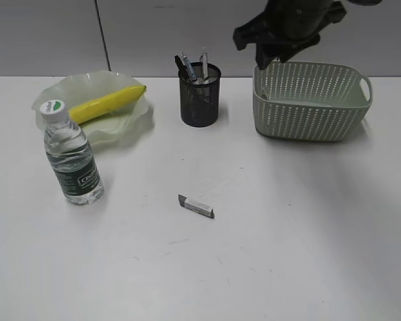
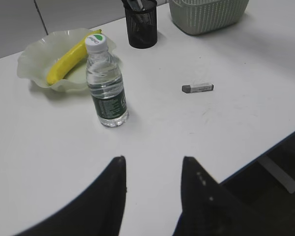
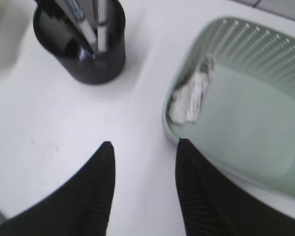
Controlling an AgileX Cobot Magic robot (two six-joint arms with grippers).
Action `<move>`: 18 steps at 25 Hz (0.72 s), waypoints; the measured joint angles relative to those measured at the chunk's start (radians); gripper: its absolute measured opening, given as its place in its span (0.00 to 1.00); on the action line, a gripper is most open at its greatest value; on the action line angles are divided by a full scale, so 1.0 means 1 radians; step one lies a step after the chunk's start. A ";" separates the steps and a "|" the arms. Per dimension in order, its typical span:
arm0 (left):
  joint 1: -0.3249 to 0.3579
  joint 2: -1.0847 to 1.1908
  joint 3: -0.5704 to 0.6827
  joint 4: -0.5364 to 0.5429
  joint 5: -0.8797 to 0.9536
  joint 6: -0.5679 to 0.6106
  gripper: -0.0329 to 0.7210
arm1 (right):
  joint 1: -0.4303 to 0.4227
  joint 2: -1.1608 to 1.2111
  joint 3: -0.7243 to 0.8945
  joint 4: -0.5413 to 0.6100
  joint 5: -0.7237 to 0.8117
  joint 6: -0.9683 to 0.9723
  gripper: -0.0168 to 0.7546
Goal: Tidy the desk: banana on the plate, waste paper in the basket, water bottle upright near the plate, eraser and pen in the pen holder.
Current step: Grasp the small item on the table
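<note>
A yellow banana (image 1: 108,103) lies on the pale green plate (image 1: 127,127). A water bottle (image 1: 71,158) stands upright in front of the plate. Pens stand in the black mesh pen holder (image 1: 200,95). A grey eraser (image 1: 196,206) lies on the table in the middle. Crumpled waste paper (image 3: 191,93) lies inside the green basket (image 1: 312,100), against its left wall. My right gripper (image 3: 143,145) is open and empty, above the basket's left edge; it shows in the exterior view (image 1: 262,53). My left gripper (image 2: 153,162) is open and empty, above the table's near edge.
The table's near edge (image 2: 265,150) shows at the right of the left wrist view, with a dark drop beyond it. A grey wall runs behind the table.
</note>
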 joint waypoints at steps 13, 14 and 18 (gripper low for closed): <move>0.000 0.000 0.000 0.000 0.000 0.000 0.42 | 0.001 -0.683 0.611 0.022 0.136 -0.123 0.41; 0.000 0.000 0.000 0.000 0.000 0.000 0.42 | 0.001 -0.753 0.659 0.023 0.137 -0.125 0.41; 0.000 0.000 0.000 0.000 0.000 0.000 0.42 | 0.001 -1.032 0.851 0.026 0.141 -0.135 0.41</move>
